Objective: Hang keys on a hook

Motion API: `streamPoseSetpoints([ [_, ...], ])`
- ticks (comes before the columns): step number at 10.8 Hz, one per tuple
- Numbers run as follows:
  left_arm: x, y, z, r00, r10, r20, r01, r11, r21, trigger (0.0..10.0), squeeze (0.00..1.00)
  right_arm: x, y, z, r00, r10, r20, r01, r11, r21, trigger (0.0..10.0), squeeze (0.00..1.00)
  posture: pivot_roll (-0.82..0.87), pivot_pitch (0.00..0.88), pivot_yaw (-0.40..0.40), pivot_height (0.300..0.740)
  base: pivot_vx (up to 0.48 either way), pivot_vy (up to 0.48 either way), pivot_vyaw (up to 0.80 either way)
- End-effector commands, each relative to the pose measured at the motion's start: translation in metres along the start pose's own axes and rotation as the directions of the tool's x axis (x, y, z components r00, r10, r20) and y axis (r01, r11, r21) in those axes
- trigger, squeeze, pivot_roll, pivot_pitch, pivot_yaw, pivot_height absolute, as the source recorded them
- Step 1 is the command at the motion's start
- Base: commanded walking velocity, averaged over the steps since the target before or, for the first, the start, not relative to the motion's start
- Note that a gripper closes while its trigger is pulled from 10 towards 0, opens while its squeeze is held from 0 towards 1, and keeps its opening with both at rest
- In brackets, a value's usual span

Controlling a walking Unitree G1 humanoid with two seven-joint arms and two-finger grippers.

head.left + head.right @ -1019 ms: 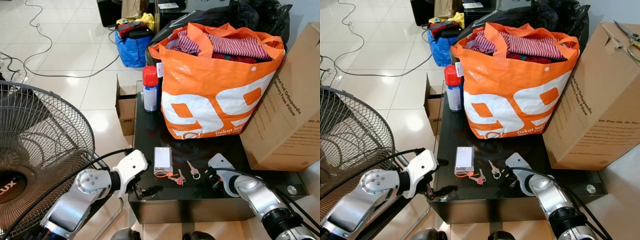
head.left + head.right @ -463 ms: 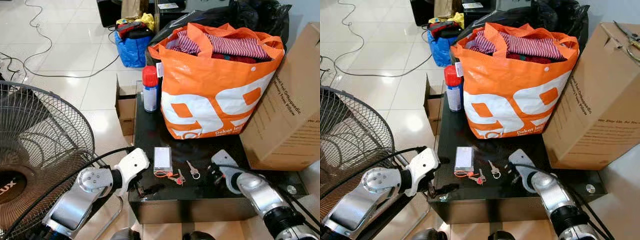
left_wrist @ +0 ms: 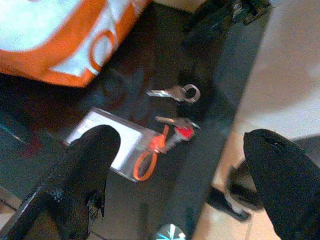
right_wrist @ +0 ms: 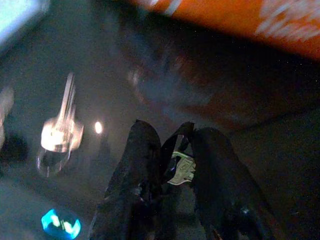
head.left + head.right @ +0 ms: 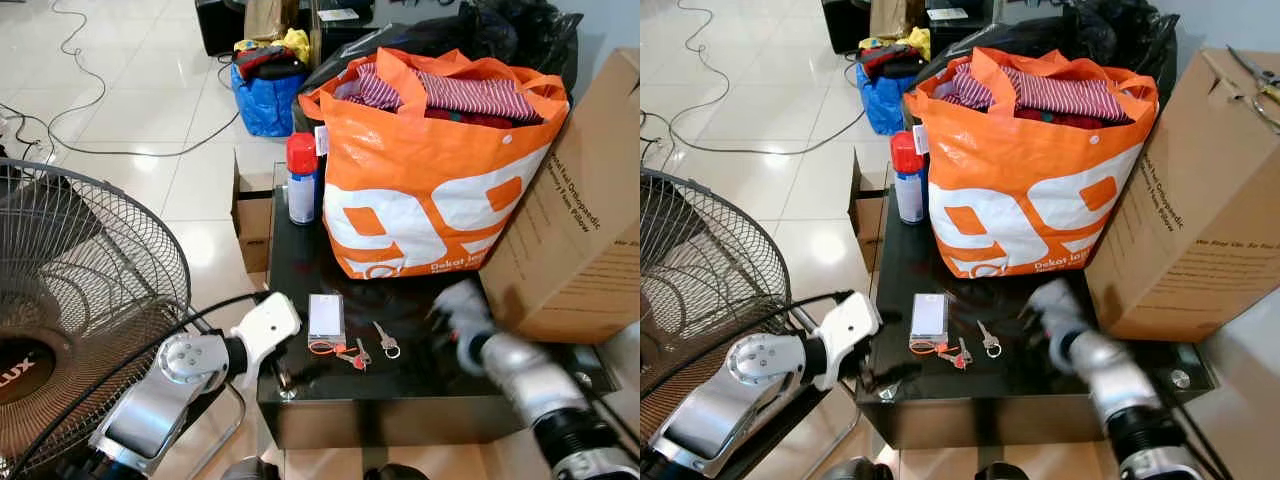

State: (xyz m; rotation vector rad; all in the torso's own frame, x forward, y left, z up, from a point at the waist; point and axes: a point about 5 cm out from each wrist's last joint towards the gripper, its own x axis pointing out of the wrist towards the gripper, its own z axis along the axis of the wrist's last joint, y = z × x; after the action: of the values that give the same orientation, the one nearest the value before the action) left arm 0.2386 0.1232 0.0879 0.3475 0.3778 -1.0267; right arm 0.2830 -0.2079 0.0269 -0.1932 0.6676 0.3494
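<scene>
Glossy black table (image 5: 400, 385). Orange bag (image 5: 430, 190) with white lettering, red-and-white striped cloth (image 5: 470, 95) inside. Red-capped white spray can (image 5: 301, 178). Silver key (image 5: 384, 340); red-headed keys (image 5: 350, 355) on orange loop. Brown cardboard box (image 5: 580, 240). Blue bag (image 5: 262, 98) on white tiled floor (image 5: 130, 100).

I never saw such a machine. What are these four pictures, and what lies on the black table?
It is a humanoid robot with two silver arms. Two pictures come from its head, two from its wrists. On the black table stand an orange bag and a spray can; a white card, keys on an orange loop and a single key lie nearer. The left gripper, open and empty, is at the table's front corner. The right gripper is blurred, right of the keys.
</scene>
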Motion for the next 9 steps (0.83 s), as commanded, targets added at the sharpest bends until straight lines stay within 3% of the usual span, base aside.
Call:
streamPoseSetpoints([
  [1, -0.001, 0.008, 0.005, 0.999, 0.050, 0.020, -0.050, 0.999, 0.019, 10.0, 0.00, -0.004, -0.005, 0.009, 0.999, -0.011, 0.048, 0.008, 0.998, 0.063, 0.0, 0.00, -0.12, 0.022, -0.023, 0.740, 0.000, 0.000, 0.00],
  [3, -0.003, 0.018, 0.021, 0.983, 0.140, 0.117, -0.144, 0.989, 0.023, 10.0, 0.00, -0.027, -0.012, 0.033, 0.967, 0.025, 0.253, -0.104, 0.948, 0.302, 0.0, 0.00, -0.10, 0.000, -0.010, 0.740, 0.000, 0.000, 0.00],
  [4, -0.004, 0.020, 0.028, 0.975, 0.159, 0.152, -0.166, 0.986, 0.031, 10.0, 0.00, -0.037, -0.012, 0.041, 0.941, 0.062, 0.334, -0.184, 0.919, 0.348, 0.0, 0.00, -0.10, 0.000, -0.006, 0.740, 0.000, 0.000, 0.00],
  [6, -0.005, 0.028, 0.049, 0.948, 0.203, 0.244, -0.217, 0.976, 0.032, 10.0, 0.00, -0.059, -0.007, 0.055, 0.851, 0.122, 0.510, -0.374, 0.824, 0.426, 0.0, 0.00, -0.07, 0.000, 0.002, 0.740, 0.000, 0.000, 0.00],
  [8, -0.001, 0.030, 0.062, 0.938, 0.186, 0.293, -0.200, 0.980, 0.020, 10.0, 0.00, -0.075, 0.005, 0.076, 0.753, 0.151, 0.641, -0.518, 0.736, 0.436, 0.0, 0.00, -0.06, 0.000, 0.006, 0.740, 0.000, 0.000, 0.00],
  [9, 0.000, 0.031, 0.066, 0.933, 0.181, 0.311, -0.200, 0.979, 0.031, 10.0, 0.00, -0.078, 0.010, 0.082, 0.732, 0.163, 0.661, -0.544, 0.724, 0.424, 0.0, 0.00, -0.05, 0.000, 0.006, 0.740, 0.000, 0.000, 0.00],
])
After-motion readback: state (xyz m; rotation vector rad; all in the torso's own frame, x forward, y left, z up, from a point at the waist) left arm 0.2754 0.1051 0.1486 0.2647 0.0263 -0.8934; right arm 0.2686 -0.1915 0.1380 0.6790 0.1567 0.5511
